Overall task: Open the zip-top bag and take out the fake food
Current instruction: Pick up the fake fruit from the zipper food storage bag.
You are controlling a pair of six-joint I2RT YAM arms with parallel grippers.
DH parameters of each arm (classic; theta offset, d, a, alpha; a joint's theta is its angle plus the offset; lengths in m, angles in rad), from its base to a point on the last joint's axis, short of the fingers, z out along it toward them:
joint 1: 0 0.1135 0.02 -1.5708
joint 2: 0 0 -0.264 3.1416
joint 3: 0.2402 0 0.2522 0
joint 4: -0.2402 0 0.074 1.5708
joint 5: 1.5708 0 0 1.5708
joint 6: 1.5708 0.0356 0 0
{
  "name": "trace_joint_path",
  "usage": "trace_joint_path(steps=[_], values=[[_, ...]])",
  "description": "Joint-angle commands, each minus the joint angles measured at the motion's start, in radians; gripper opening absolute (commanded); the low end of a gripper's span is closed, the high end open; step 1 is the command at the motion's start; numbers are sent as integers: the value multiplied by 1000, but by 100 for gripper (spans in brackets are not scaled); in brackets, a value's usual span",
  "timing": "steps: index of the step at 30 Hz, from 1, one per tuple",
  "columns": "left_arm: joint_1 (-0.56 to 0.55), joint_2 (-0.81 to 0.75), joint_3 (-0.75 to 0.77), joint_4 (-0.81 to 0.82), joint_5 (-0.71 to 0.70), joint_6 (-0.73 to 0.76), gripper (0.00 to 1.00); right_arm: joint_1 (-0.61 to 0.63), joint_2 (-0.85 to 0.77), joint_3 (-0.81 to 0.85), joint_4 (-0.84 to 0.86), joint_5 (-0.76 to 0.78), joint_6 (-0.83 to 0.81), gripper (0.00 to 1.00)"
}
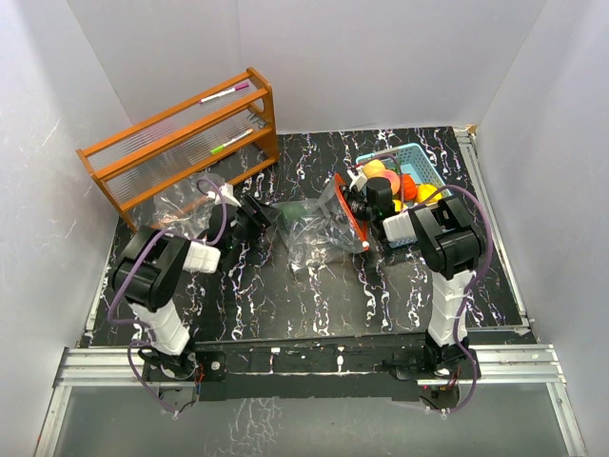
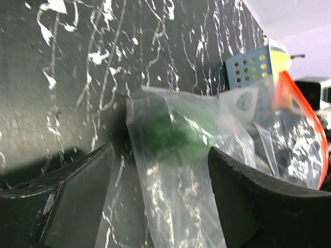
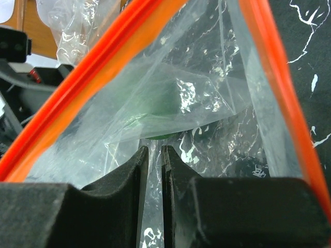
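At the far left of the worktop (image 1: pixel 314 295) stands a wooden rack (image 1: pixel 181 143) carrying marker pens (image 1: pixel 224 92), with a crumpled clear bag (image 1: pixel 181 198) lying just in front of it; neither belongs to the job in hand. Next to the right, the left gripper (image 1: pixel 259 217) is released, its two fingers spread wide on either side of the closed end of the zip-top bag (image 1: pixel 314 228). No contact shows in the left wrist view. It seems placed there to clamp the bottom of the bag and anchor it. Inside the bag, near that closed end, sits a green piece of fake food (image 2: pixel 181 135), blurred by the wrinkled film. The bag lies on its side in the middle of the worktop, with its orange zip rim (image 3: pixel 119 62) gaping toward the right, so the mouth looks already open. The right gripper (image 3: pixel 155 165) is nearly closed and reaches into the bag through that mouth, probably to hold the opening up and steady. Further right, a blue basket (image 1: pixel 423 157) holds several yellow, orange and red pieces of fake food (image 1: pixel 395 181), apparently the drop-off place. The green piece looks to be the one left to extract.
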Motion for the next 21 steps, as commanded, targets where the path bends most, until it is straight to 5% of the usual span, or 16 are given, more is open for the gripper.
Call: trace_joint_path(steps=[1,6,12,19,21], values=[[48,108,72,105,22,-66,73,6,0,4,46,-18,-20,20],[58,222,166,152,82,-101,68,10,3,6,41,-17,-21,20],[52,251,166,176,98,-114,51,14,1,11,30,-14,-25,20],[51,281,199,274,194,-161,4,41,16,18,28,-14,-23,22],[48,278,210,276,218,-170,0,52,14,24,29,-14,-23,28]])
